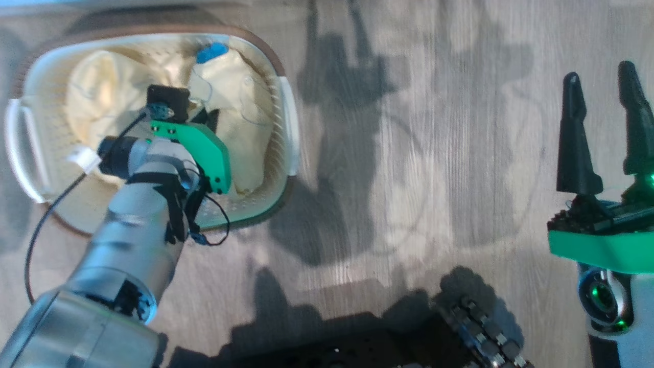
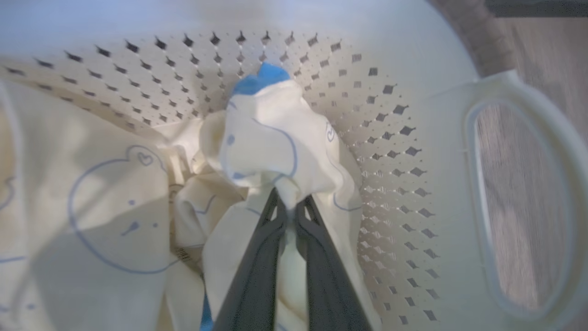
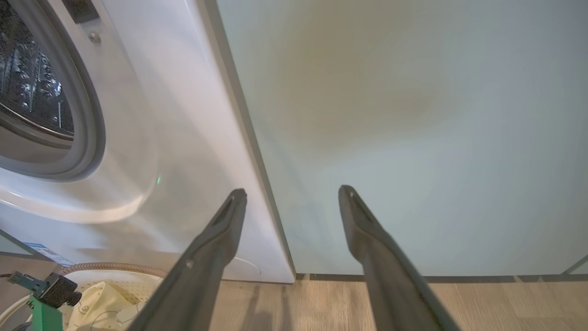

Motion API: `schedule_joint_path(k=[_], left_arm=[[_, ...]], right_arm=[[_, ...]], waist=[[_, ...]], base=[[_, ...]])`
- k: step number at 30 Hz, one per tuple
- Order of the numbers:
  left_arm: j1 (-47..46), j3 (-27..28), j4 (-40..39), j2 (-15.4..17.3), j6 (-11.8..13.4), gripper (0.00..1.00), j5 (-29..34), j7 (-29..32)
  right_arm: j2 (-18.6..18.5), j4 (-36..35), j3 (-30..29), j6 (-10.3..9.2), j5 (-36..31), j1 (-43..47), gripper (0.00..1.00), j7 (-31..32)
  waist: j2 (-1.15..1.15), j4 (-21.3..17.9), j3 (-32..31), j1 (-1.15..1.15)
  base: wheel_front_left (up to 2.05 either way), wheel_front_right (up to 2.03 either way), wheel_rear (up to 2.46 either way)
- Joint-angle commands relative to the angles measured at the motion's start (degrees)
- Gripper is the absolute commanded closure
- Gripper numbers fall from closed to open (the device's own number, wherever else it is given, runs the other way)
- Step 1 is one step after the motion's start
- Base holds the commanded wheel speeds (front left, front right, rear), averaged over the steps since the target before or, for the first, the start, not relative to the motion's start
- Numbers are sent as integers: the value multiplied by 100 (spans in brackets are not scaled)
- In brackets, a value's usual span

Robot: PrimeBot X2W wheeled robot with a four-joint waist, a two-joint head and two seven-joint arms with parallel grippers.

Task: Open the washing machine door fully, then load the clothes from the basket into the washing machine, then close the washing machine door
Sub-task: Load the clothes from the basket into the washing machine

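The cream perforated basket stands on the floor at the upper left of the head view, holding pale-yellow clothes and a small blue piece. My left arm reaches down into it. In the left wrist view my left gripper is shut on a bunched fold of a pale-yellow garment with blue line drawings, close to the basket wall. My right gripper hangs open over bare floor at the right. It points at the washing machine, whose steel drum is uncovered; the washing machine door is out of view.
A pale green cabinet panel stands right of the washer. Wooden floor stretches between the basket and my right arm. My dark base lies along the bottom edge of the head view. The basket rim sits just in front of the washer.
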Motion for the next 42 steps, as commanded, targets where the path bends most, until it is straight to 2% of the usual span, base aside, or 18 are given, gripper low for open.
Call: schedule_joint_path(k=[1,7,21,32,42], left_arm=[[237,33,-99,74,41,100,43,-94],[381,35,-489,-1,173,100,81,-150],[1851,434,-2917,45,710,100,471,-155],[3278,987,-4856,346,969,100,723,-155],[4430,1240,-5974,659,1263,100,796,-142]], right_arm=[[-63,-124,37,-16,-70,300,0,-37],[-63,-59,-68,-16,-227,430,0,-37],[-63,268,-324,-16,-521,894,0,-37],[-63,431,-512,-16,-606,1506,0,-37],[-63,505,-491,-16,-632,2011,0,-37]], waist=[[0,227,-300,0],[0,457,-704,0],[0,986,-2075,0],[0,1191,-3191,0],[0,1292,-4040,0]], base=[[0,0,0],[0,0,0],[0,0,0],[0,0,0],[0,0,0]])
